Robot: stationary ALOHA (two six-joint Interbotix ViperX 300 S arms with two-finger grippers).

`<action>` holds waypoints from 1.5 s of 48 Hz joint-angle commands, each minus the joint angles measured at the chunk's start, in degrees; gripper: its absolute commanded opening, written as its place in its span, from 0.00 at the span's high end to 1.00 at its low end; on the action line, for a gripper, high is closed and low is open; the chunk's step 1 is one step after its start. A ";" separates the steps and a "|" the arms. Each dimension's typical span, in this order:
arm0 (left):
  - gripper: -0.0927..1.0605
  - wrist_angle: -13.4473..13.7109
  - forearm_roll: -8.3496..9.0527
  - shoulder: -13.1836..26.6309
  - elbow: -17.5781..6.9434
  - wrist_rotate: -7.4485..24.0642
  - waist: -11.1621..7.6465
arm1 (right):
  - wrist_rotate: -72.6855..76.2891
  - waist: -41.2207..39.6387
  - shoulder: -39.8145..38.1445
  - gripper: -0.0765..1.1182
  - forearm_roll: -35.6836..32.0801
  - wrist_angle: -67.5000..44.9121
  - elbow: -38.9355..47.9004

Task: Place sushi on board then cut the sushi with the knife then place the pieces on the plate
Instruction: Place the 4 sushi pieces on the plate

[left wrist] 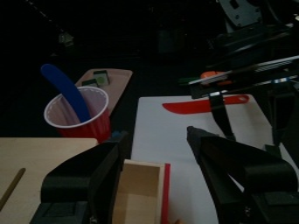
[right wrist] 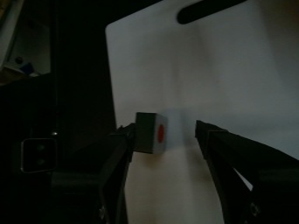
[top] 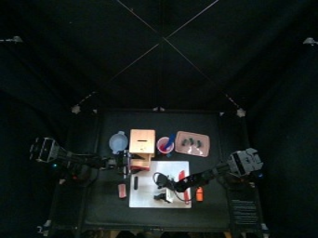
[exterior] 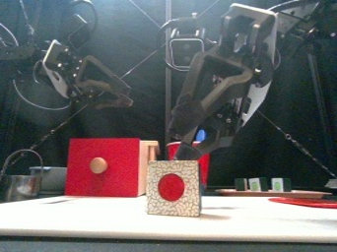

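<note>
One sushi piece [exterior: 174,189], a pale block with a red centre, stands on the white cutting board [top: 174,197]. My right gripper [right wrist: 167,133] is open and hangs low over it, one jaw on each side of the piece [right wrist: 153,131]. The red knife [left wrist: 194,106] lies on the board [left wrist: 176,140] to the right of it. My left gripper [left wrist: 152,144] is open and empty, held above the wooden box [left wrist: 140,192] by the board's left end. The pink plate [top: 192,142] sits at the back right with dark sushi pieces [exterior: 263,184] on it.
A red cup [left wrist: 79,114] with a blue knife [left wrist: 65,86] stands between the wooden box [top: 143,139] and the plate. A blue-grey bowl [top: 118,141] is left of the box. A small red thing [top: 122,189] lies left of the board.
</note>
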 commanded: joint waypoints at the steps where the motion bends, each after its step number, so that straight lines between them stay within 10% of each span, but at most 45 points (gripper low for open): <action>1: 0.13 -0.26 -0.09 -0.44 -1.32 0.00 -0.09 | -0.09 0.35 0.09 0.19 0.79 -0.26 -1.41; 20: 0.13 -0.26 -0.09 -0.44 -1.32 0.00 -0.09 | -0.09 0.79 3.69 0.21 0.97 0.62 -3.60; 36: 0.13 -0.26 -0.26 -0.44 -1.14 0.00 -0.09 | -0.09 0.97 3.43 0.47 1.49 1.85 -3.34; 50: 0.13 -0.26 -0.26 -0.44 -1.05 0.00 -0.09 | -0.09 0.09 -6.68 0.47 2.46 10.02 2.55; 72: 0.13 -0.26 -0.18 -0.44 -0.44 0.26 0.00 | 1.32 -9.05 -26.10 0.47 26.81 50.36 16.96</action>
